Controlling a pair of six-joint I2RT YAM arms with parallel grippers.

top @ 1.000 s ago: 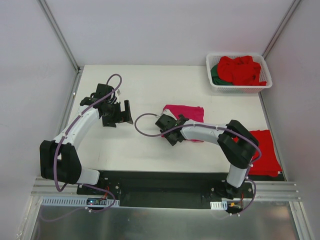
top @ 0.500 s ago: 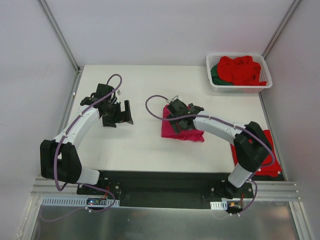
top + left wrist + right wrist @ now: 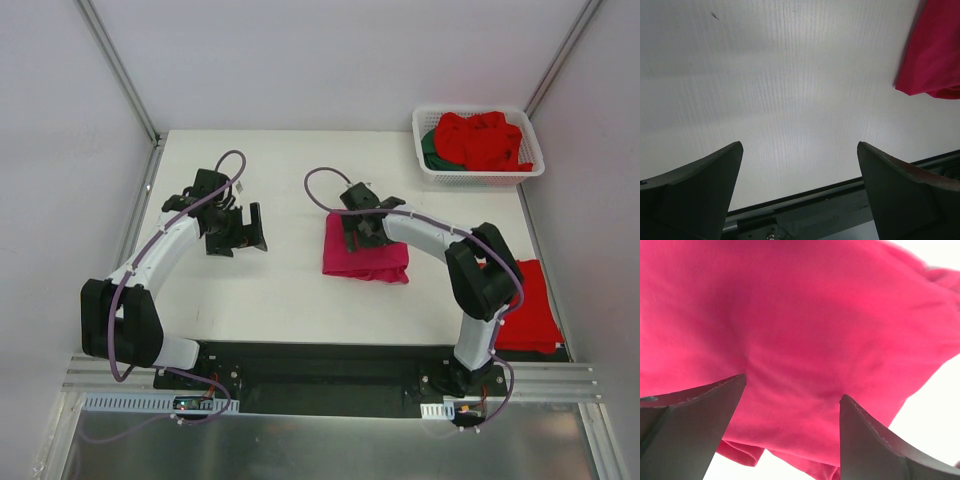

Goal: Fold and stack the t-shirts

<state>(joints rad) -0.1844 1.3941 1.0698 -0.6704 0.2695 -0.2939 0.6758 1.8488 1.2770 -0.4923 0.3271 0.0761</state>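
Pink shirt (image 3: 366, 264): folded, laid mid-table. Right gripper (image 3: 362, 238): held spread apart above the shirt's middle. Left gripper (image 3: 256, 228): held spread apart, towards the left edge.

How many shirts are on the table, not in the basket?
2. The pink shirt lies folded mid-table under the right end effector; the red shirt lies at the table's near right edge, partly behind the right arm. It may be a stack.
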